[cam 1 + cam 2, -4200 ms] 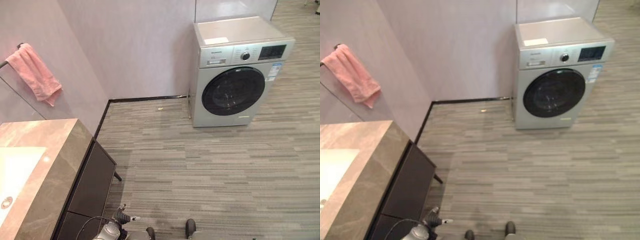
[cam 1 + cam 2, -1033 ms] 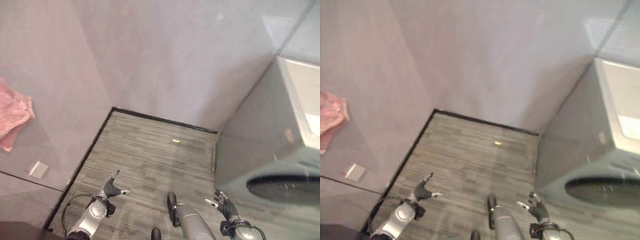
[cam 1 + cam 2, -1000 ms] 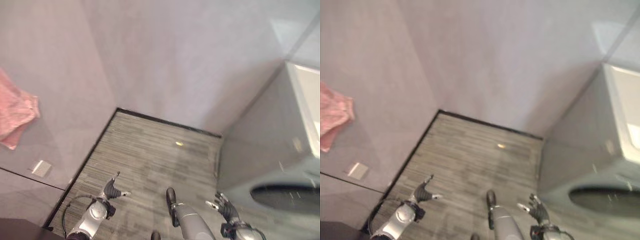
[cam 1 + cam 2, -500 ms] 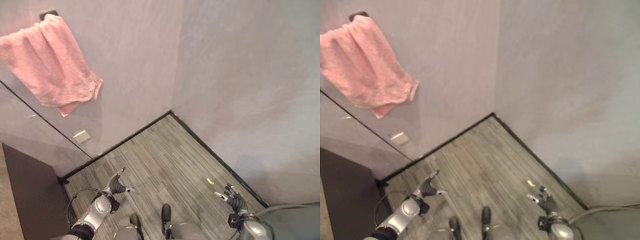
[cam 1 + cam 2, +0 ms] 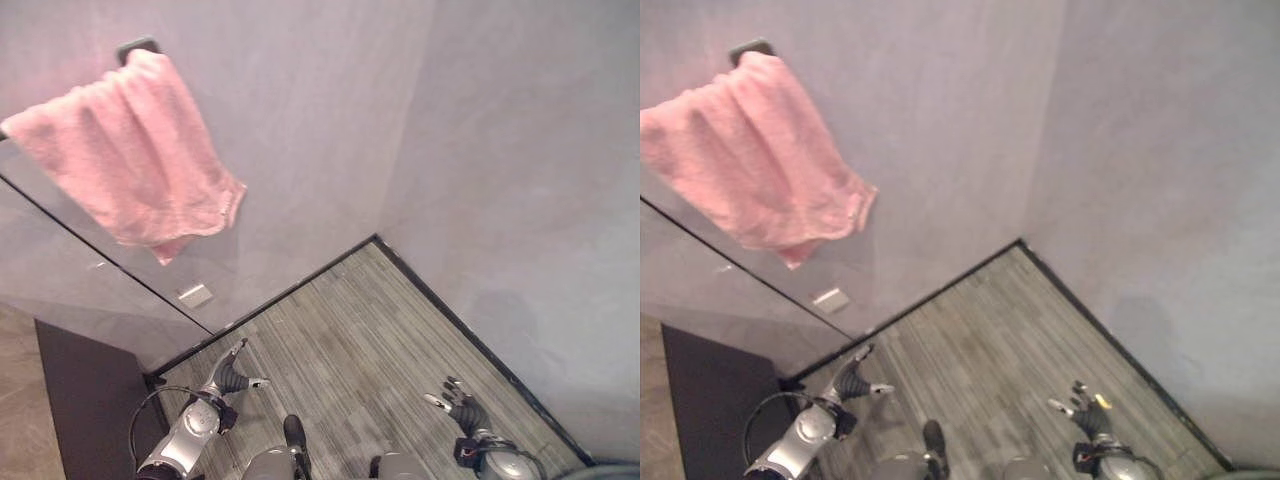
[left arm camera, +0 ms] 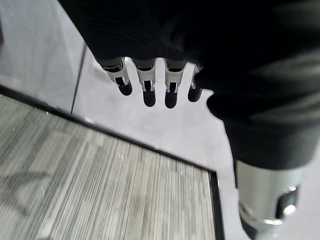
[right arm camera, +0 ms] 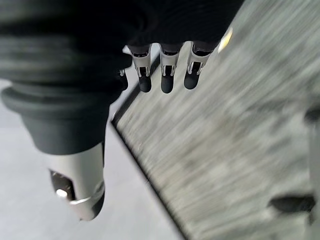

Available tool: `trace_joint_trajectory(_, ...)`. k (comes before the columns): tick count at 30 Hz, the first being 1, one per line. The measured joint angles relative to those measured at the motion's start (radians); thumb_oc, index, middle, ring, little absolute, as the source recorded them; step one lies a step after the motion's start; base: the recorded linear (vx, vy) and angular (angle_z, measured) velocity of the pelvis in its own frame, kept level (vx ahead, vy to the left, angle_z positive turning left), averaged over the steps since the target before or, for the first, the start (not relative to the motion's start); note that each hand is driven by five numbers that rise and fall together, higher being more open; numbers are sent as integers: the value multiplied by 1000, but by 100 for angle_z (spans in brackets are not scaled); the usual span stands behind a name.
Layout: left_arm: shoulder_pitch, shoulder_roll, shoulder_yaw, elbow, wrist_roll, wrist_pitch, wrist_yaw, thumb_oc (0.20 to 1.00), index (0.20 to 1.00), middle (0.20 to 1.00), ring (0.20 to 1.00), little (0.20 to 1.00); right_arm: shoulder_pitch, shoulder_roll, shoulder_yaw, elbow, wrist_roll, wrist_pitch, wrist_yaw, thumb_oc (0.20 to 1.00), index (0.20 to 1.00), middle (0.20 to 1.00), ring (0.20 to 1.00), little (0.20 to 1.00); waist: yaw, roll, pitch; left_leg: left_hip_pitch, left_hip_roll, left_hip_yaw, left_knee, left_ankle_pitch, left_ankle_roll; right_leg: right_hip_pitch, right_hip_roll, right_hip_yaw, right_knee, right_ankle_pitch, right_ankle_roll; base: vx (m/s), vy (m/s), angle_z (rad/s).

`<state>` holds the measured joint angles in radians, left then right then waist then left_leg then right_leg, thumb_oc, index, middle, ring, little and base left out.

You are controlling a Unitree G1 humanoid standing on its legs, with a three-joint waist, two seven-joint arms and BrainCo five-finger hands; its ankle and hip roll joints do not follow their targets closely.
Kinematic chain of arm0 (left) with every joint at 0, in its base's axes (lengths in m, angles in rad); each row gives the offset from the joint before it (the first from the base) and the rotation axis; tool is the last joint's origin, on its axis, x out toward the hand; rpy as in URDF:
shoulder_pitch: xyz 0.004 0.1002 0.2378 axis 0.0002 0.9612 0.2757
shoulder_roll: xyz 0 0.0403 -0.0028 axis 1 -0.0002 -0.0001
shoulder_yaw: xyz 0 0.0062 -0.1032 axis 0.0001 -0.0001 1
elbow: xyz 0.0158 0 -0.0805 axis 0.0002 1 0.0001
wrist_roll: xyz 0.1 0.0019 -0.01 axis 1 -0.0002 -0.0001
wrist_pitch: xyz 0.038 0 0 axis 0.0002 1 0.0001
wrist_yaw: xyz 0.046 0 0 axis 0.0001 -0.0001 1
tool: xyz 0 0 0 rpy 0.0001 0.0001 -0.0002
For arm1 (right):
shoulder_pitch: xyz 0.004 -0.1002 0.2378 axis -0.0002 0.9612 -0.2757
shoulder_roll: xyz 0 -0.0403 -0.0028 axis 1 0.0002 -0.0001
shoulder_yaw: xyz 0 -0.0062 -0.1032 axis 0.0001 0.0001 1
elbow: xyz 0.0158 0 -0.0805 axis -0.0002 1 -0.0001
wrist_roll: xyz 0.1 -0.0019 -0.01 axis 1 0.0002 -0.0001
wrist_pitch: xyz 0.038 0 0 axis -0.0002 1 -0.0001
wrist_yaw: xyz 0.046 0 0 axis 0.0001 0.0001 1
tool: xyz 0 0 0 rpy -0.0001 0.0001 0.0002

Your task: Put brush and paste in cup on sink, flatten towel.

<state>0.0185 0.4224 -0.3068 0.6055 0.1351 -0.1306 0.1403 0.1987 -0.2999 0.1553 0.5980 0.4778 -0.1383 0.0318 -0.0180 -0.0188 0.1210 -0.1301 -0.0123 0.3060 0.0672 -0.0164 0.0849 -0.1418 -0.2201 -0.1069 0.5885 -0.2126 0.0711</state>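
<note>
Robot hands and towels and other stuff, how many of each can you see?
Robot hands: 2, left robot hand and right robot hand, both open and empty
Pink towel: 1, hanging bunched on its wall bar
Small yellow bit on the floor: 1
Total: 4

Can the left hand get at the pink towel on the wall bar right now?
Probably not yet: the left hand hangs low over the floor, open and empty, while the pink towel hangs high on the wall, well apart.
</note>
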Motion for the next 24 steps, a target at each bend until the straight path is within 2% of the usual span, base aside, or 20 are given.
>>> trace_joint_trajectory(1,12,18,-1,-15,0,0,-8,1000,1000,1000,1000,1000,-5,4,15,0,21,0,5,1000,1000,1000,1000,1000,0,-5,-4,8,-18,-12,-5,-8,-1,-17,7,72,49,16,-4,306,290,61)
trace_joint_trajectory(2,14,28,-3,-10,1,-1,-14,1000,1000,1000,1000,1000,-6,2,26,3,42,-1,19,1000,1000,1000,1000,1000,-12,2,-4,43,-37,-53,-54,11,-1,-81,34,166,172,39,18,269,217,79)
trace_joint_trajectory(3,13,26,-4,-7,1,-1,-14,1000,1000,1000,1000,1000,7,4,26,-1,51,0,22,1000,1000,1000,1000,1000,-25,10,-10,51,-40,-85,-70,-4,23,-99,63,190,152,12,33,279,215,84)
trace_joint_trajectory(4,14,31,-2,-6,1,-2,-15,1000,1000,1000,1000,1000,10,12,30,2,59,0,24,1000,1000,1000,1000,1000,-22,16,-8,69,-37,-99,-82,7,14,-109,91,202,113,-3,50,273,137,56)
trace_joint_trajectory(5,17,38,-2,-6,1,-1,-15,1000,1000,1000,1000,1000,13,18,34,1,59,1,27,1000,1000,1000,1000,1000,-20,13,-9,78,-37,-106,-88,6,15,-124,108,205,74,-4,42,274,100,40)
trace_joint_trajectory(6,20,37,-13,17,1,-4,-12,1000,1000,1000,1000,1000,9,21,47,5,59,0,37,1000,1000,1000,1000,1000,-21,10,-6,94,-36,-139,-86,-30,47,-184,165,206,7,-4,26,333,110,25)
trace_joint_trajectory(7,13,39,-5,46,1,-4,-10,1000,1000,1000,1000,1000,3,21,49,7,59,-2,38,1000,1000,1000,1000,1000,-25,13,-6,94,-29,-143,-84,-28,41,-212,196,209,-18,1,27,250,41,58)
trace_joint_trajectory(8,-3,23,-13,85,2,1,-11,1000,1000,1000,1000,1000,-3,21,48,16,59,-4,35,1000,1000,1000,1000,1000,-53,24,6,112,-23,-187,-83,-31,30,-237,242,208,-110,25,31,235,25,88)
trace_joint_trajectory(10,-18,3,-28,99,2,0,-11,1000,1000,1000,1000,1000,18,21,49,55,61,-5,35,1000,1000,1000,1000,1000,-71,14,11,167,-27,-244,-92,-45,14,-239,286,220,-284,112,33,270,9,92)
trace_joint_trajectory(11,-18,2,-28,99,2,0,-11,1000,1000,1000,1000,1000,19,21,50,56,61,-5,35,1000,1000,1000,1000,1000,-71,14,11,167,-27,-244,-92,-46,13,-237,285,222,-286,114,34,248,-14,81)
trace_joint_trajectory(12,-15,3,-33,98,2,-2,-11,1000,1000,1000,1000,1000,37,25,47,75,65,-6,35,1000,1000,1000,1000,1000,-78,-15,-4,211,-43,-276,-88,-83,-5,-246,294,234,-362,201,36,185,-33,72)
trace_joint_trajectory(14,-5,4,-40,91,2,-1,-12,1000,1000,1000,1000,1000,55,25,40,79,66,-6,34,1000,1000,1000,1000,1000,-83,-37,-18,246,-61,-306,-89,-106,-19,-222,266,204,-387,234,44,127,-57,77)
trace_joint_trajectory(15,9,1,-58,73,2,-2,-11,1000,1000,1000,1000,1000,75,23,33,86,66,-6,33,1000,1000,1000,1000,1000,-80,-49,-33,276,-66,-332,-75,-141,-49,-201,241,143,-387,315,15,198,-131,59)
trace_joint_trajectory(16,22,-8,-61,68,2,-1,-12,1000,1000,1000,1000,1000,38,11,29,88,66,-6,33,1000,1000,1000,1000,1000,-74,7,-35,271,-10,-347,-48,-179,-80,-161,285,110,-440,299,-29,243,-178,45)
trace_joint_trajectory(17,20,-9,-60,68,2,-2,-12,1000,1000,1000,1000,1000,18,10,28,88,66,-6,33,1000,1000,1000,1000,1000,-72,15,-34,268,-1,-348,-27,-182,-89,-136,298,102,-478,316,-49,174,-160,20)
trace_joint_trajectory(19,23,-13,-43,78,1,-2,-11,1000,1000,1000,1000,1000,-27,5,28,87,66,-6,31,1000,1000,1000,1000,1000,-48,4,-28,259,11,-343,57,-180,-92,-69,313,101,-544,328,-80,96,-104,4)
trace_joint_trajectory(20,21,-19,-32,82,0,-1,-11,1000,1000,1000,1000,1000,-38,-4,28,79,66,-9,30,1000,1000,1000,1000,1000,-47,-13,-27,220,8,-345,157,-185,-123,-38,309,101,-569,331,-87,39,-61,10)
trace_joint_trajectory(21,15,-19,-29,82,0,-2,-11,1000,1000,1000,1000,1000,-41,-11,28,69,66,-14,29,1000,1000,1000,1000,1000,-44,-25,-25,189,3,-347,227,-193,-140,-23,304,101,-579,335,-111,24,-62,22)
trace_joint_trajectory(22,8,-22,-24,86,0,-2,-8,1000,1000,1000,1000,1000,-53,-26,27,65,66,-16,25,1000,1000,1000,1000,1000,-28,-30,-15,133,3,-348,357,-185,-185,-11,302,95,-579,322,-130,24,-22,22)
trace_joint_trajectory(24,-14,-29,-20,96,-1,-1,-4,1000,1000,1000,1000,1000,-55,-36,26,76,66,-16,12,1000,1000,1000,1000,1000,-25,-42,-3,35,15,-320,485,-176,-218,2,291,66,-599,323,-139,38,12,35)
